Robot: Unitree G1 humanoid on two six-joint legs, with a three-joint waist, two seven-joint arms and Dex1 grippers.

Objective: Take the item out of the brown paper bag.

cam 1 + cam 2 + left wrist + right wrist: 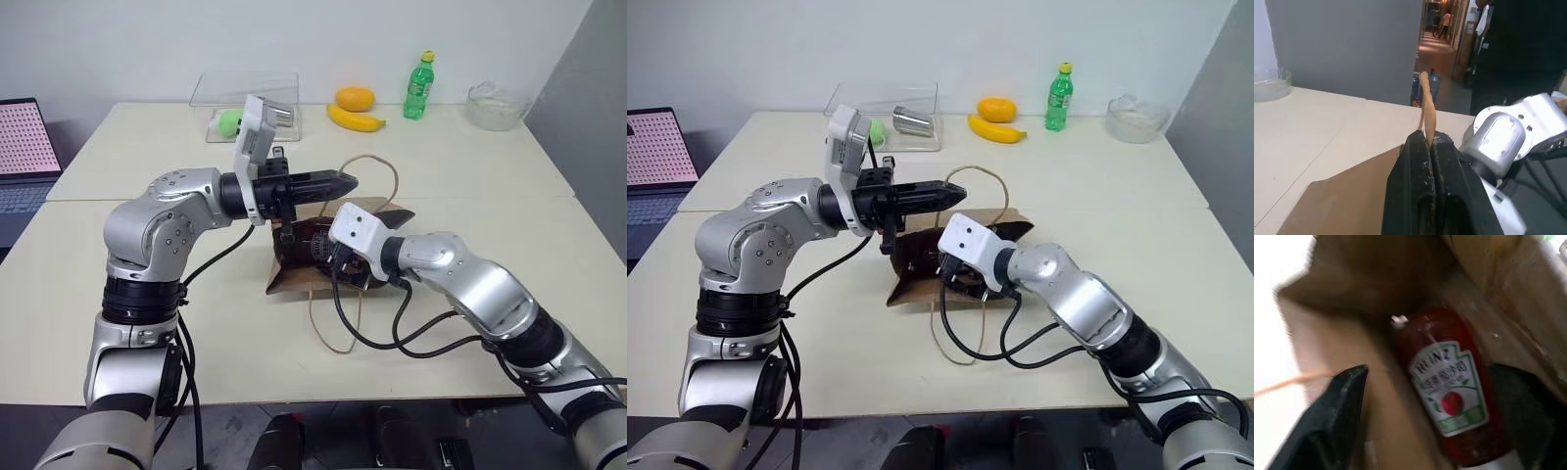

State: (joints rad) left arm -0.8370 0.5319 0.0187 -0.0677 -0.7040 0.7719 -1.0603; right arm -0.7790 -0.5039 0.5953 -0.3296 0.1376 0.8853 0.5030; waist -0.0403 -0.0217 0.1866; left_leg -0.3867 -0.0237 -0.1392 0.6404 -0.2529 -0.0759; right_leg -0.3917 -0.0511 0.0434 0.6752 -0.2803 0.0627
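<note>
You can read "HEINZ" in black letters on the white label of the red ketchup bottle [1449, 387] lying inside the brown paper bag [1376, 298]; the smaller print below stays illegible.

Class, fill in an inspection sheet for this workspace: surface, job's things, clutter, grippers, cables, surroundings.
Surface: pale beige table.
Job's things: brown kraft paper bag standing upright; red ketchup bottle inside.
Clutter: green soda bottle, banana, orange fruit, clear box, glass bowl.
Grippers: left gripper shut on tan loop handle; right gripper open at the bag's mouth.
Cables: black cables trail from the right wrist.
Surroundings: laptop, grey wall.
</note>
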